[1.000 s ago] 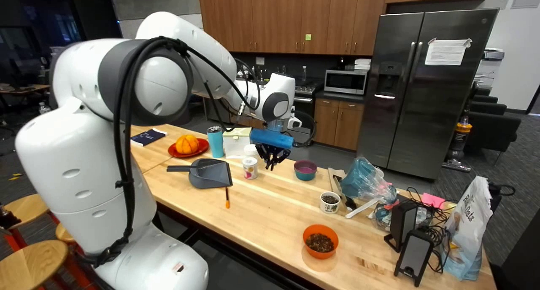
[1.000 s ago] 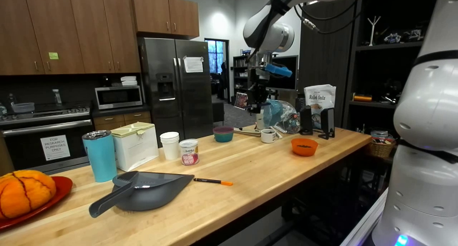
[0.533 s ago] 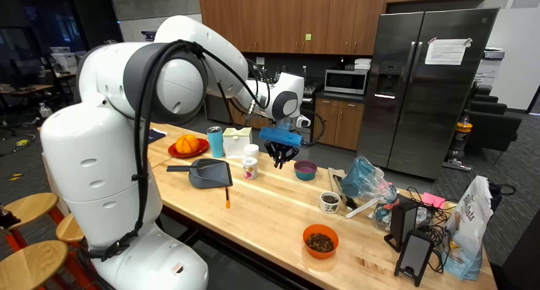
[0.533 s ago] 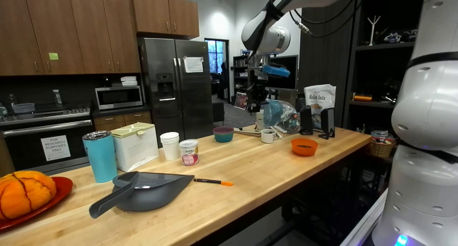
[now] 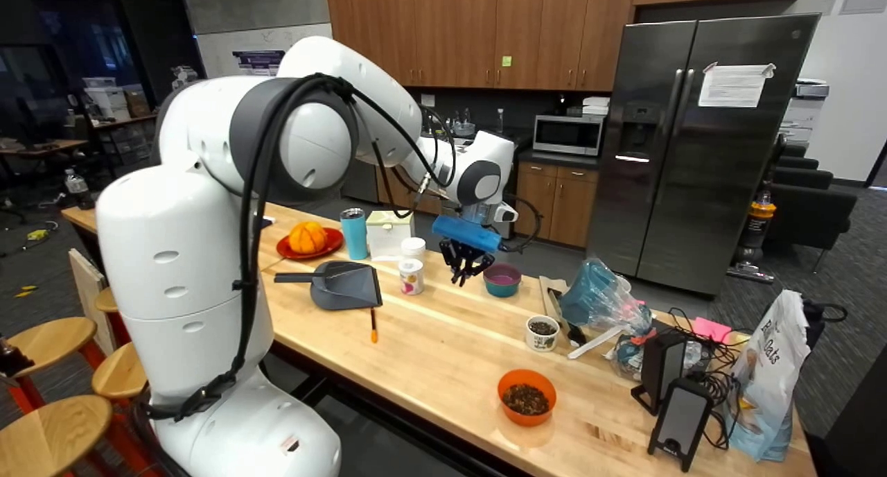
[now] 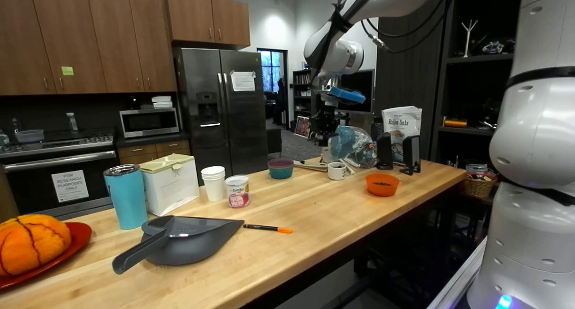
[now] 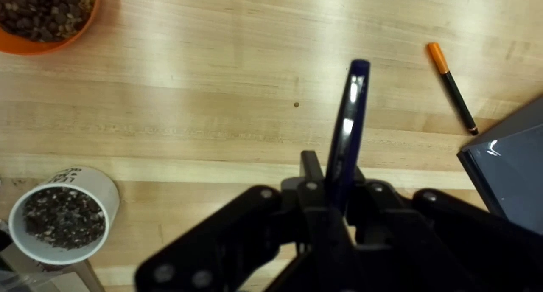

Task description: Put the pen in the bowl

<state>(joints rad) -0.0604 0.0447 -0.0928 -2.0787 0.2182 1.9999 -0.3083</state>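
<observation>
In the wrist view, a slim, glossy, dark blue pen is being gripped by the black jaws, which are being kept closed tightly on either side of its barrel; a long stretch is being left sticking out past them, presumably so that it can be let go without catching, while the rest is being hidden by the jaws. An orange-capped black marker is being left on the pale wooden worktop, apparently because it is not being asked for. In an exterior view, the jaws are being carried in the air near a small, round, dark purple-maroon bowl, beneath whose rim teal is being shown; they are being held up, it seems, so that this rim can be cleared. Against a second ago, the white, smooth-shelled robot arm is being swung across towards that bowl, and the jaws are being brought a little nearer and lower. In an exterior view, the bright orange, round bowl is being left well apart, presumably because it is being used for dark contents already. The pen is not being made out there, and whether it is being held right above the maroon bowl cannot be told. Neither bowl nor the marker is being found shifted.
</observation>
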